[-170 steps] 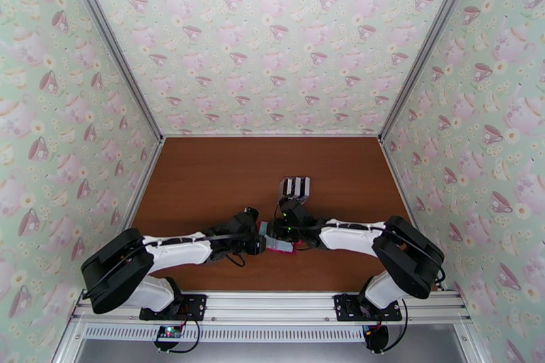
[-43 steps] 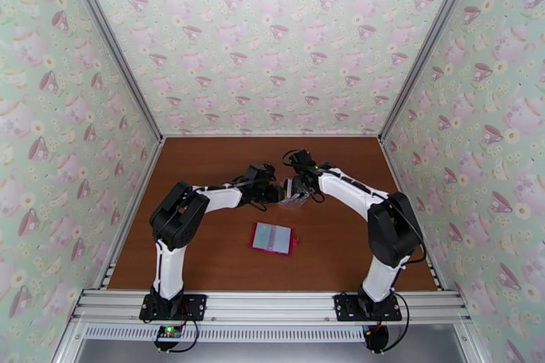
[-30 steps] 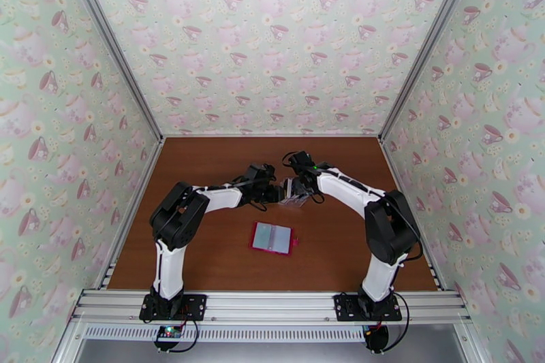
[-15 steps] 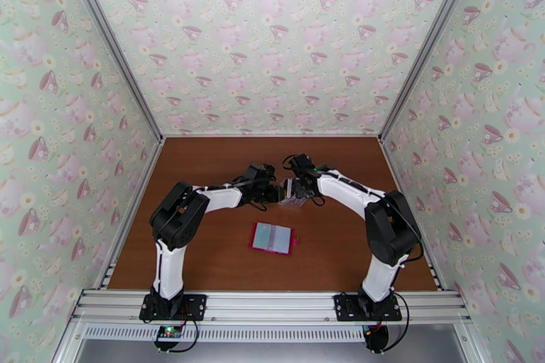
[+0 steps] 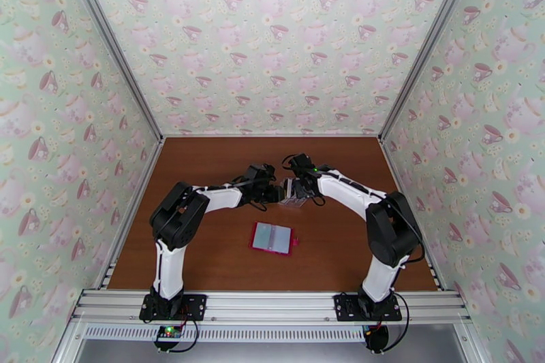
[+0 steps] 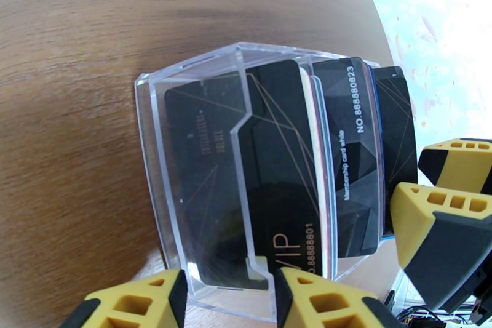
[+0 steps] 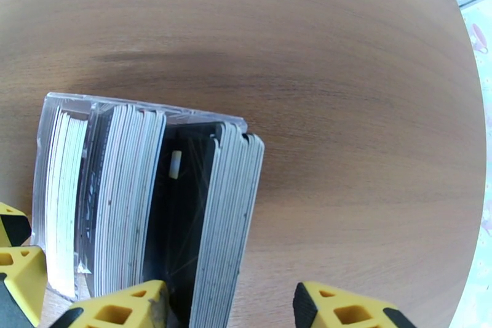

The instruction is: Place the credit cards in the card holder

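**Item: credit cards** (image 7: 230, 212). They stand on edge in several packs inside a clear plastic rack (image 6: 154, 151), mid-table. Mostly black faces with pale edges, and none has been taken out yet.

**Item: card holder** (image 5: 272, 238). Red and lying open flat, pale pockets up. It is well apart from the rack, on the side toward the arm bases and roughly midway between the two arms.

**Item: right gripper** (image 7: 224, 311). It is at the rack with its jaws parted and nothing in hold. The outermost pack lies between the fingers. One finger is close against the pack's inner side, and the other stands clear of it with bare table (image 7: 344, 138) in the gap.

**Item: left gripper** (image 6: 224, 304). It is at the opposite face of the rack, jaws part open, with the rack's stepped front wall between the fingers. Whether the fingers press on that wall cannot be told from this angle.

**Governing relation.** The card edges run straight away from the right gripper, crosswise to its closing line, so the jaws close across the thickness of the pack. The right arm is judged the better placed for the pick. The carry then runs back toward the bases, to the open holder.
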